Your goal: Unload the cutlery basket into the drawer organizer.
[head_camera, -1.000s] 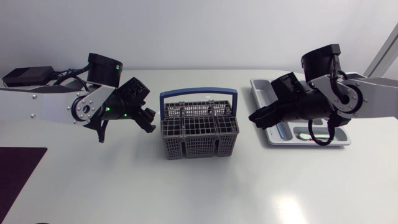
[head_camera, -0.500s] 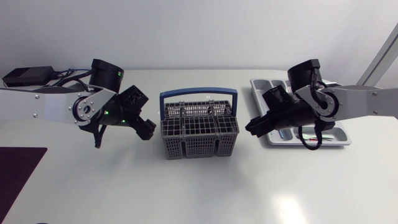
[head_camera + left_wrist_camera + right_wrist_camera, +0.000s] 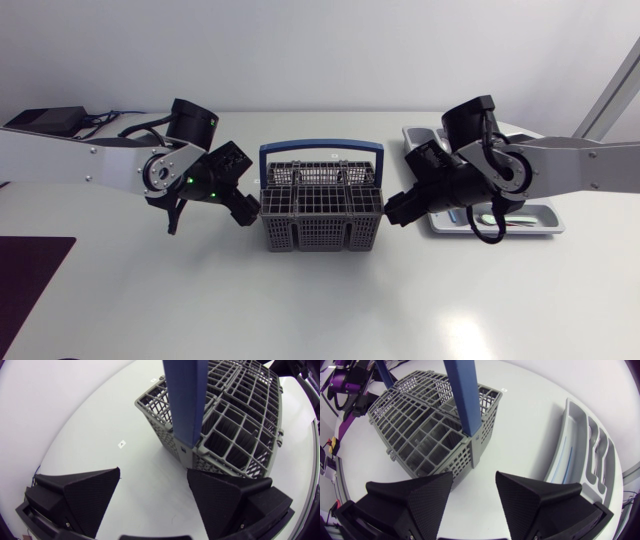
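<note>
The grey wire cutlery basket [image 3: 322, 208] with a blue handle [image 3: 320, 148] stands mid-table. My left gripper [image 3: 248, 210] is open just off its left end; in the left wrist view the basket [image 3: 235, 425] and its handle post [image 3: 185, 400] lie right ahead of the gripper [image 3: 155, 495], nothing between the fingers. Off the basket's right end my right gripper [image 3: 393, 210] is also open, and the right wrist view has the basket corner [image 3: 420, 425] ahead of the gripper [image 3: 474, 490]. The grey drawer organizer [image 3: 545, 218] [image 3: 585, 455] lies at the right, partly hidden by my right arm, and shows beside the gripper.
A black box [image 3: 45, 118] with cables sits at the back left corner. A dark mat [image 3: 30, 275] covers the front left edge of the table. White table surface stretches in front of the basket.
Both arms have moved inward to the basket's two ends. The left gripper's fingers have spread wider; the right gripper's fingers stand as before.
</note>
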Tool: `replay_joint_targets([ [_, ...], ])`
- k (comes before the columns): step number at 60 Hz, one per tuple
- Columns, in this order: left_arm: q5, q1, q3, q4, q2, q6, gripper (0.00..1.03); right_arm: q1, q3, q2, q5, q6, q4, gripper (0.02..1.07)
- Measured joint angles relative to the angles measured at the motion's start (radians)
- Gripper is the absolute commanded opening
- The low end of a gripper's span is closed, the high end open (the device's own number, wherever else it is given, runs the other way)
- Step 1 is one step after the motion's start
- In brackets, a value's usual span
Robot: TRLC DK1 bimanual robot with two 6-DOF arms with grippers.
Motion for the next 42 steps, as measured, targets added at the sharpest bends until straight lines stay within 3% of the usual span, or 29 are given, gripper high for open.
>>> replay_joint_targets([
  [19, -0.003, 0.008, 0.007, 0.0, 0.005, 0.0, 0.99, 0.008, 0.0, -0.005, 0.033, 0.005, -0.003, 0.66],
  [25, 0.008, 0.023, 0.007, 0.001, 0.004, 0.0, 0.99, 0.008, 0.0, -0.011, 0.039, 0.006, -0.003, 0.71],
  [33, 0.013, 0.051, 0.006, 0.001, -0.026, 0.0, 0.99, 0.005, -0.008, -0.055, 0.058, 0.006, -0.002, 0.81],
  [42, 0.024, 0.094, -0.016, 0.001, -0.107, 0.0, 0.99, -0.027, -0.013, -0.122, 0.082, 0.001, -0.006, 1.01],
])
